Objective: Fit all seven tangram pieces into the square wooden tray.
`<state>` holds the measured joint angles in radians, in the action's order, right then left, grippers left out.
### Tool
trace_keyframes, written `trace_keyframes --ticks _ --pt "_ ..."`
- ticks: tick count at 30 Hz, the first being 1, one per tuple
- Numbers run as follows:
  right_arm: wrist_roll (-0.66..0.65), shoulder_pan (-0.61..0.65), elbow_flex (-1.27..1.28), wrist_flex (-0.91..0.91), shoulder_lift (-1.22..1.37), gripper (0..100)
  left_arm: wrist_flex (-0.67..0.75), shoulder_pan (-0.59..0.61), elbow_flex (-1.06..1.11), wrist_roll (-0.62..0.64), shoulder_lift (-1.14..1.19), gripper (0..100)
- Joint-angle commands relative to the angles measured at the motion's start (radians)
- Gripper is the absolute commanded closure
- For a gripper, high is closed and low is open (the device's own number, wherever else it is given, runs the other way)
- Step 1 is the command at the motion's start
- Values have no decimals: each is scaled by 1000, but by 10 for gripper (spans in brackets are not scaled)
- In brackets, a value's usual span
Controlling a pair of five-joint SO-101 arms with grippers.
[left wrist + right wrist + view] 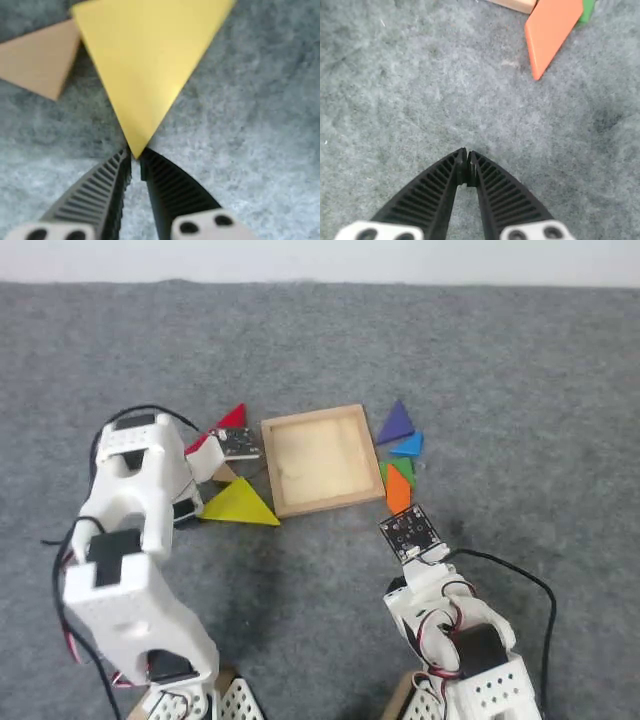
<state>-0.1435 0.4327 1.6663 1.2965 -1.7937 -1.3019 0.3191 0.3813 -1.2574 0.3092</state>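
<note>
The square wooden tray (318,458) lies bare in the middle of the grey carpet. To its left are a yellow triangle (238,503), a tan piece (225,473) and a red triangle (222,430). To its right lie a purple triangle (396,423), a blue piece (408,446), a green piece (404,470) and an orange piece (398,488). My left gripper (135,156) is pinched on one corner of the yellow triangle (145,65), with the tan piece (40,60) beside it. My right gripper (467,156) is shut and holds nothing, over carpet short of the orange piece (551,30).
The left arm (135,500) hides the carpet left of the yellow triangle. The right arm (440,610) stands near the front edge, its cable looping to the right. A corner of the tray (515,4) and the green piece (587,10) sit beyond the orange one.
</note>
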Motion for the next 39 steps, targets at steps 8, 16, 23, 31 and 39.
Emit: trace_keyframes --ticks 8,16,23,31,39 --pt "9 12 17 8 -18 990 281 15 390 -8 -376 988" --pt "12 15 17 8 -18 990 249 14 352 -11 -256 988" --pt "12 15 17 8 -18 991 158 41 217 -12 -115 988" --pt "14 15 17 8 -18 991 137 -6 222 -14 -101 988" --pt "11 12 17 8 -18 991 68 14 275 -8 -101 988"
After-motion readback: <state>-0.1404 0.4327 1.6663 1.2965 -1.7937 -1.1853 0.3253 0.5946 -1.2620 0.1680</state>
